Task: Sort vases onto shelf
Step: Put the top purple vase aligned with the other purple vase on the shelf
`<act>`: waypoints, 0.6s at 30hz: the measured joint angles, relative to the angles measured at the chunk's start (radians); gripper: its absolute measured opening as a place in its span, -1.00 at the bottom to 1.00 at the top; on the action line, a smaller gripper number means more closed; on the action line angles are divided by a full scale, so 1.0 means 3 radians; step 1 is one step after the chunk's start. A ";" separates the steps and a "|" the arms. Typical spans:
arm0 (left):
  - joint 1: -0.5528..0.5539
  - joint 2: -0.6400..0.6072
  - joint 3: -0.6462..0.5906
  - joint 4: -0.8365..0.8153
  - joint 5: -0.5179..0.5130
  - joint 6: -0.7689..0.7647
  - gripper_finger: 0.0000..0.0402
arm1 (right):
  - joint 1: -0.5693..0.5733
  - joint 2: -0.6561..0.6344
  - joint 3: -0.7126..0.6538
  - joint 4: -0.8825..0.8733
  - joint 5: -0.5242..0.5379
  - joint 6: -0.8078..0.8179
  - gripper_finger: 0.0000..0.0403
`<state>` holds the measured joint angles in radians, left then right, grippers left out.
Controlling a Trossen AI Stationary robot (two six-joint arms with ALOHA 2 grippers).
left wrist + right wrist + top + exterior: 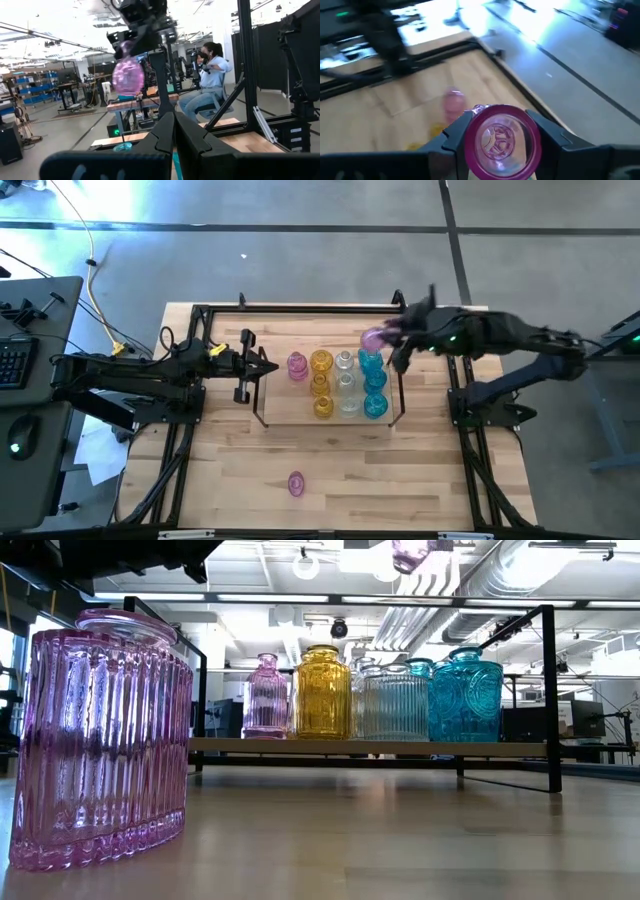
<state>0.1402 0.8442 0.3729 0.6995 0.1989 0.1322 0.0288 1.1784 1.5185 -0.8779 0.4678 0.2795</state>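
My right gripper [388, 340] hangs over the far right end of the shelf [280, 395], shut on a pink vase [372, 338], well above the board. On the shelf stand several vases in rows: one pink [297, 365], amber [320, 385], clear [347, 382] and cyan [375, 385]. Another pink vase [296, 483] stands upright on the tabletop near the front edge and looms large in the low view [100, 740]. My left gripper [266, 368] waits shut at the shelf's left end, holding nothing. My right gripper pinches the pink vase between its two fingers [455, 135], one on each opposite side of the narrow neck. The fingers slant down from the table's right side. The vase is lifted clear and hangs below the gripper [128, 75].
Thin dark wire frames [548, 690] rise at both short ends of the shelf. The front half of the tabletop [400, 480] holds only the lone pink vase. Beyond the table a person [212, 75] sits at another bench.
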 joint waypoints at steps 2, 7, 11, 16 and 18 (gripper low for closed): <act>0.0000 -0.0001 0.0000 -0.0014 -0.0001 0.0000 -0.96 | 0.0097 0.0122 0.0000 0.0187 -0.0083 -0.0120 -0.34; 0.0000 0.0001 0.0000 -0.0014 -0.0001 0.0003 -0.96 | 0.0285 0.0408 0.0000 0.0579 -0.0290 -0.0390 -0.34; 0.0000 0.0000 0.0000 -0.0014 -0.0008 0.0003 -0.96 | 0.0408 0.0619 0.0000 0.0884 -0.0462 -0.0602 -0.34; 0.0000 0.0001 0.0000 -0.0018 -0.0013 0.0005 -0.96 | 0.0541 0.0882 0.0000 0.1209 -0.0643 -0.0838 -0.34; 0.0000 0.0000 0.0000 -0.0018 -0.0016 0.0005 -0.96 | 0.0569 0.0985 0.0000 0.1332 -0.0667 -0.0924 -0.34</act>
<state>0.1402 0.8443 0.3729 0.6941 0.1943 0.1337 0.1996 1.4739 1.5185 -0.4782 0.2677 0.0023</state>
